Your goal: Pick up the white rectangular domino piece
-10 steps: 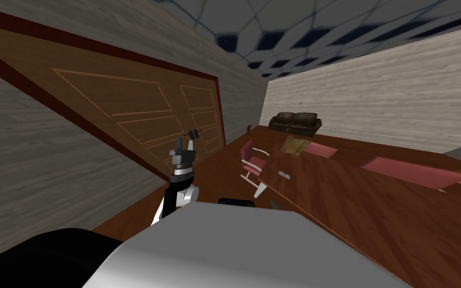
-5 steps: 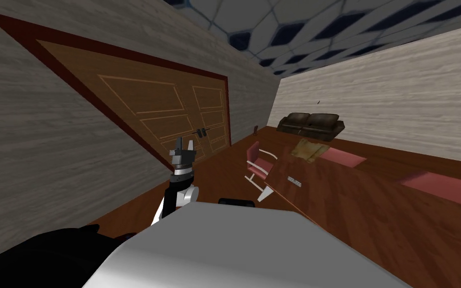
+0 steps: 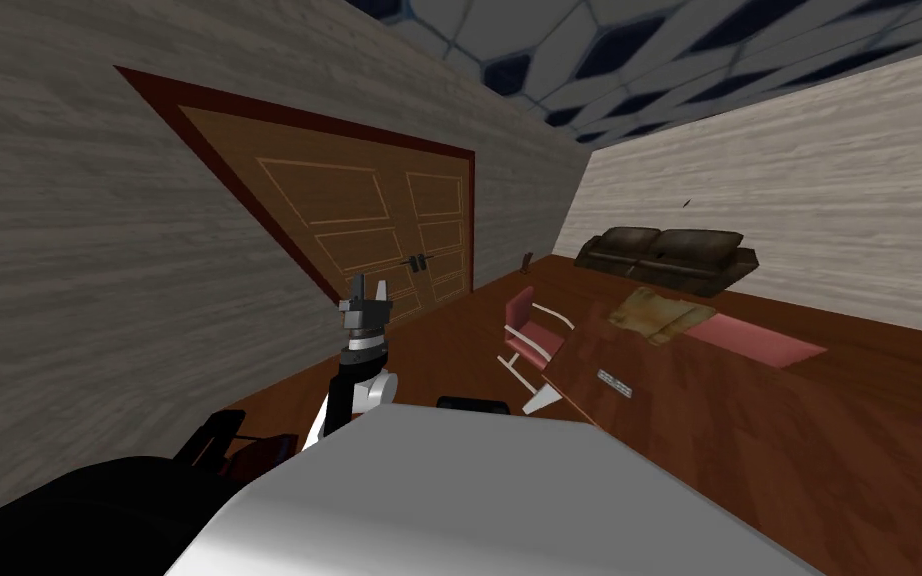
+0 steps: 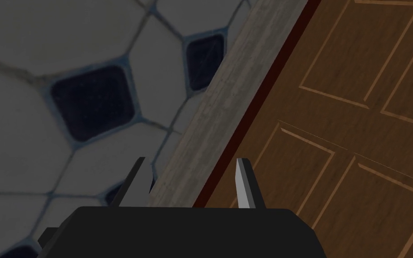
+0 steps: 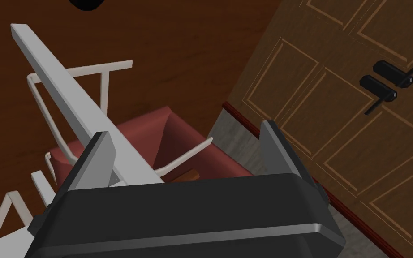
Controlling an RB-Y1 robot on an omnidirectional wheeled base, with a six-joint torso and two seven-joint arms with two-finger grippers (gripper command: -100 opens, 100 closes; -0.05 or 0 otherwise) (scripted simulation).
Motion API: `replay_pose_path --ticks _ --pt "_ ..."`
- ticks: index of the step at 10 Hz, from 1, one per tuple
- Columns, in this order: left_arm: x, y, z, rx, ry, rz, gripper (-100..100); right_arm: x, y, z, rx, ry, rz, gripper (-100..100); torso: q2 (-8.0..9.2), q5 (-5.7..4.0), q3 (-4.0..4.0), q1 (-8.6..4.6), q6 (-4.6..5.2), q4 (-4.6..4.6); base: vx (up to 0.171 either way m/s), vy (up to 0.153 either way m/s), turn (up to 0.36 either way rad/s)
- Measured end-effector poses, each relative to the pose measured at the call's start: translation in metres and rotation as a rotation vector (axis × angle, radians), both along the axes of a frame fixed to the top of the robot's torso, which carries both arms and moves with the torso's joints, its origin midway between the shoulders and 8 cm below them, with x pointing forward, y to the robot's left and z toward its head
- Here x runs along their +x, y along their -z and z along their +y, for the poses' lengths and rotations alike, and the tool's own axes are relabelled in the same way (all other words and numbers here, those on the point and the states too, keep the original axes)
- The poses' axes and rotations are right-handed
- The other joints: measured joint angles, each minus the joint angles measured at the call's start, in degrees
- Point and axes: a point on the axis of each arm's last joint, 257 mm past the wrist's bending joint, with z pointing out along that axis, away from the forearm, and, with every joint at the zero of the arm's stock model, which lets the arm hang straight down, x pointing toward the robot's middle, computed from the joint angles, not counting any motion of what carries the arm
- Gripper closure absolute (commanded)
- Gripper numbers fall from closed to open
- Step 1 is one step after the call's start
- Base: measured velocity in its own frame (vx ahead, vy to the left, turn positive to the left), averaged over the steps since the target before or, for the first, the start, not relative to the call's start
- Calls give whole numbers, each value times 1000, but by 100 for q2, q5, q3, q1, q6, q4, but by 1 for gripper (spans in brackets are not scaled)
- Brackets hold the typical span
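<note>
Left gripper point(image 3: 369, 292) stood raised before the double door point(image 3: 389, 225), fingers apart and empty, pointing upward, away from the work. To its right, the red chair point(image 3: 527, 335) sat at the end of the wooden table point(image 3: 749, 440). The white domino piece point(image 3: 615, 383) lay flat on that table near the chair end, well apart from the left gripper, with its long axis roughly along the table's near long edge. Right gripper point(image 5: 187, 134), spread and empty, faced the chair. I judged it the nearer arm.

left tool point(image 3: 369, 289) raised and spread; right tool point(image 5: 186, 132) spread
</note>
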Motion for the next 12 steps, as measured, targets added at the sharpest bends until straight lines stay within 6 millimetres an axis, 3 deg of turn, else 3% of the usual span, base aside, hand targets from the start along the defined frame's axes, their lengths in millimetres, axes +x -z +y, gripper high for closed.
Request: replay_pose_path --ticks 2,4,7,12 --pt "0 0 0 0 0 0 0 -15 8 -10 -25 -25 34 -100 3 -3 2 -2 7 1 18 -1 131" --pt "0 0 0 0 0 0 0 -51 21 -31 -75 -84 115 -100 -13 -3 -7 -11 -1 -2 54 -26 296" --pt "0 0 0 0 0 0 0 -92 24 -52 -129 -144 195 -100 -5 -3 -3 -6 1 0 28 -17 139" --pt "0 0 0 0 0 0 0 -152 23 -109 -238 -252 327 -100 -10 -7 -6 -16 8 -1 42 -41 229"
